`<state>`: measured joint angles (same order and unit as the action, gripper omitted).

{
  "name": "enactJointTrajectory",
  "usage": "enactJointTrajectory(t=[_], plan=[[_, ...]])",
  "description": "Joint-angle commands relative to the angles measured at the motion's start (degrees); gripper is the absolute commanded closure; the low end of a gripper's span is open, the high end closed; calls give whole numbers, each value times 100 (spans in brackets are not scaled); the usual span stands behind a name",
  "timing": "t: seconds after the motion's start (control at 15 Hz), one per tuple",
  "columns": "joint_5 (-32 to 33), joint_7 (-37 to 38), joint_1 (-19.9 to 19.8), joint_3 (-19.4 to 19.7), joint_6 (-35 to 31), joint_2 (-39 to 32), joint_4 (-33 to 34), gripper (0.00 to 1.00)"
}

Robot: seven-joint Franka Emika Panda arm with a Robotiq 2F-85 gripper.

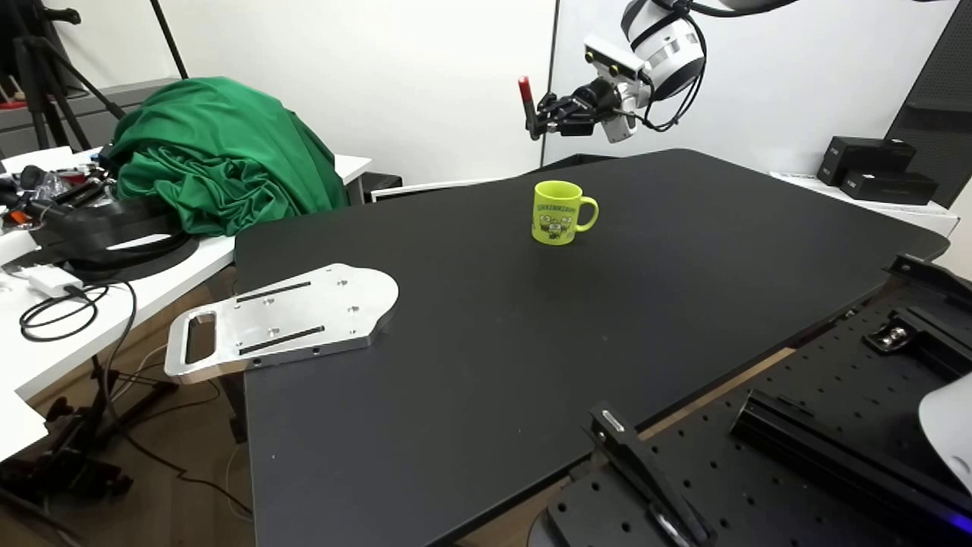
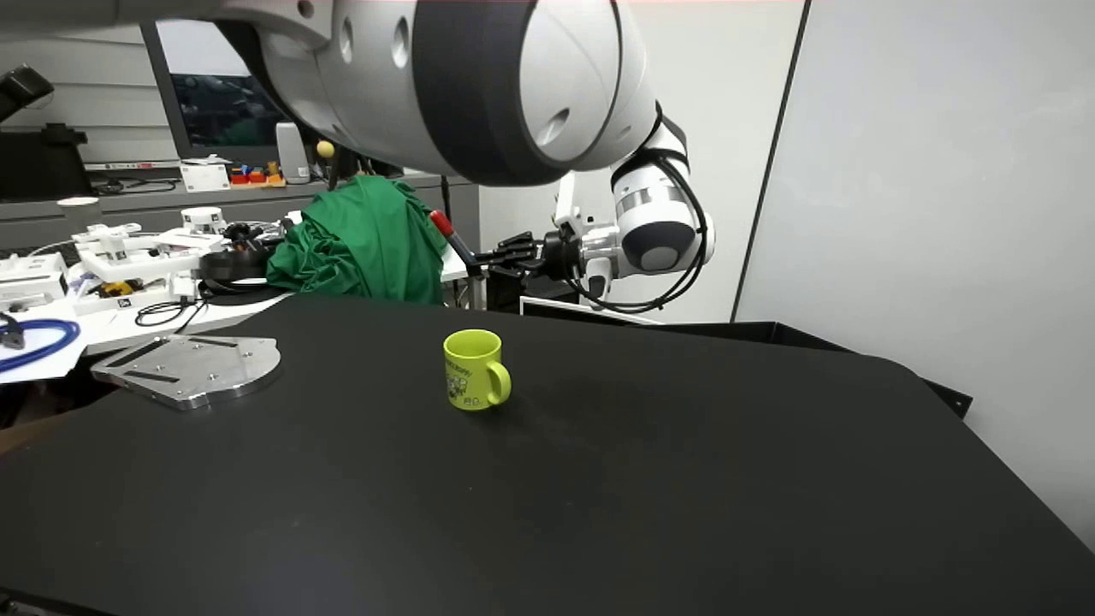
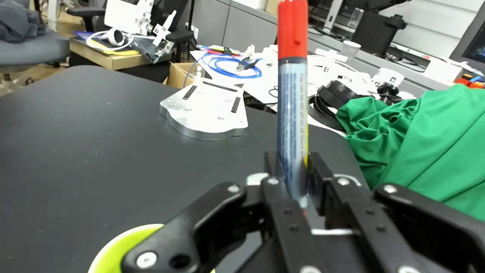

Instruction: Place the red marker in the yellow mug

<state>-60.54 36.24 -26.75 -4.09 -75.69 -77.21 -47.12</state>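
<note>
Clamped by the gripper (image 1: pixel 536 127) at upper centre, the red marker (image 1: pixel 528 105) may (if lowered tilted) be snagged on the yellow mug (image 1: pixel 554 215).

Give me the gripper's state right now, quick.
Gripper: closed, its jaws holding the red marker.

- In both exterior views, the mug (image 1: pixel 555 216) stands on the worktop (image 1: pixel 456 365).
- Left of it, a plate (image 1: pixel 292 310) overhangs the edge.
- Behind the plate lies a cloth (image 1: pixel 228 140).
- Behind the mug, higher, the marker (image 1: pixel 529 106) sits between the jaws.
</note>
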Motion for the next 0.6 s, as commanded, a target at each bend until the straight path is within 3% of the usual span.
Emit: enactJointTrajectory(t=[0.0, 0.53], plan=[[-371, 407, -50, 7, 38, -145, 66, 95], [-470, 263, -188, 26, -8, 269, -990, 95]])
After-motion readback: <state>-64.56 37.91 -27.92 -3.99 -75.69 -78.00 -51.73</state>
